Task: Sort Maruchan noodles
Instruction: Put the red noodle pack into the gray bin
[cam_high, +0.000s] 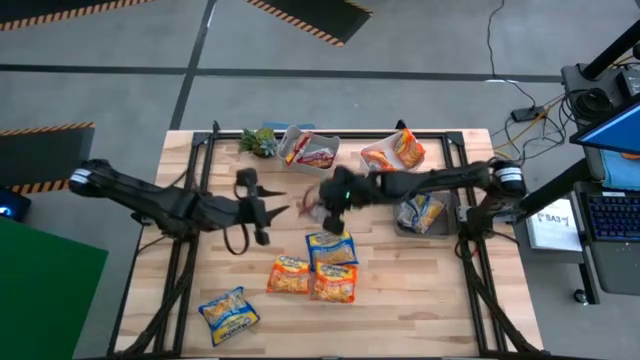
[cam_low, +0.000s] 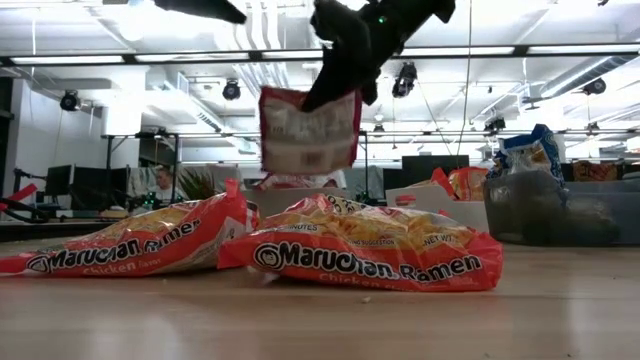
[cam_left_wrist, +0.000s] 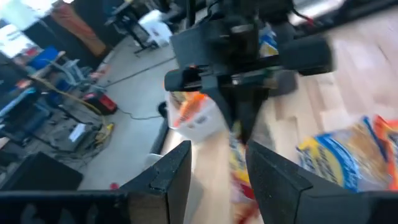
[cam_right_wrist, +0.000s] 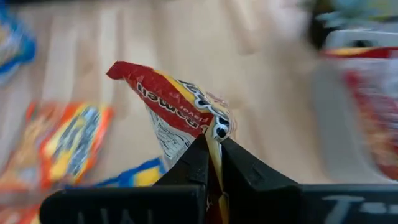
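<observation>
Right gripper (cam_right_wrist: 211, 163): was clamped tight on the edge of a pink-red packet (cam_right_wrist: 180, 115), which dangled clear above the table (cam_high: 420, 300), just past the loose pile in the middle. Looked like a solid pinch tbh.
Left gripper (cam_high: 272, 212): hung just beside the held packet, on the side away from the tubs, fingers apart, nothing in them. Basically on the move.
Pink-red tub (cam_high: 312, 151): past the held packet at the far edge of the table, already had pink-red packets in it. My guess is that's where the lifted one was headed.
Orange tub (cam_high: 395, 154): next to the pink-red tub, an orange packet stood in it.
Blue tub (cam_high: 424, 214): near the right arm's side, blue-yellow packet inside.
Loose pile: a blue-yellow packet (cam_high: 331, 249) and two orange ones (cam_high: 289, 275) just on the near side of the held packet, all flat on the table.
Stray: one more blue-yellow packet (cam_high: 229, 311) well apart from the pile, near the front corner on the left arm's side.
Progress: I'd say around halfway. Every tub had something, one packet in the air, four or so left on the wood.
</observation>
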